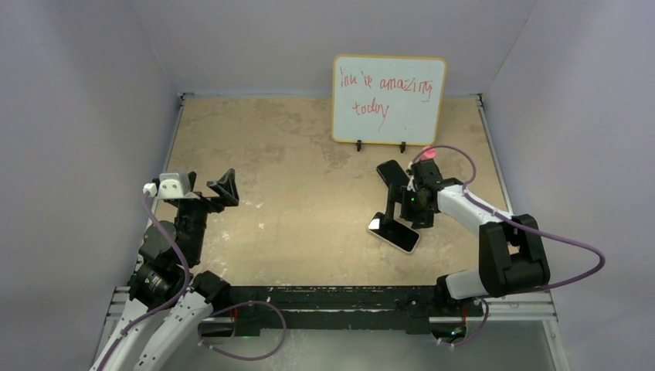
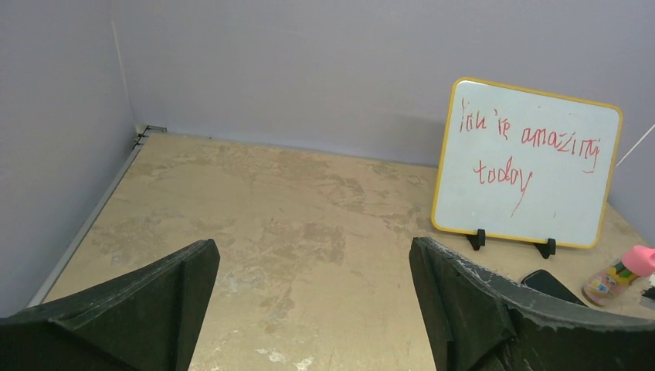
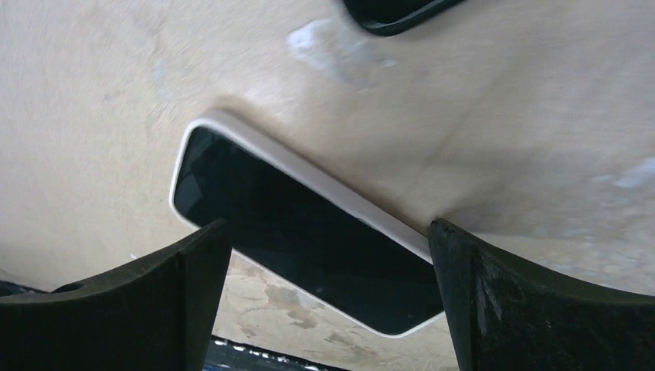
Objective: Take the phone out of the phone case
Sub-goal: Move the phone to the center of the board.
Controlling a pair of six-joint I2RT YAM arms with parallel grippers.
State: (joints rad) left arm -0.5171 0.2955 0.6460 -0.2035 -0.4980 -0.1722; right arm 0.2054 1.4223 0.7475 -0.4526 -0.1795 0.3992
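Observation:
A flat phone [image 1: 394, 232] with a black screen and a white rim lies face up on the tan table, right of centre. It fills the middle of the right wrist view [image 3: 301, 232]. My right gripper [image 1: 403, 219] hovers just above it, open, with the fingers straddling one end of the phone [image 3: 328, 226] and nothing held. Whether the white rim is the phone case I cannot tell. A second black flat piece [image 1: 392, 171] lies just behind it, also seen at the top edge of the right wrist view [image 3: 394, 15]. My left gripper [image 1: 207, 185] is open and empty far to the left [image 2: 313, 243].
A yellow-framed whiteboard [image 1: 388, 99] with red writing stands at the back on two black feet. A small pink-capped bottle [image 1: 429, 157] stands by its right foot, behind the right wrist. Grey walls close in three sides. A metal rail [image 1: 332, 297] runs along the near edge.

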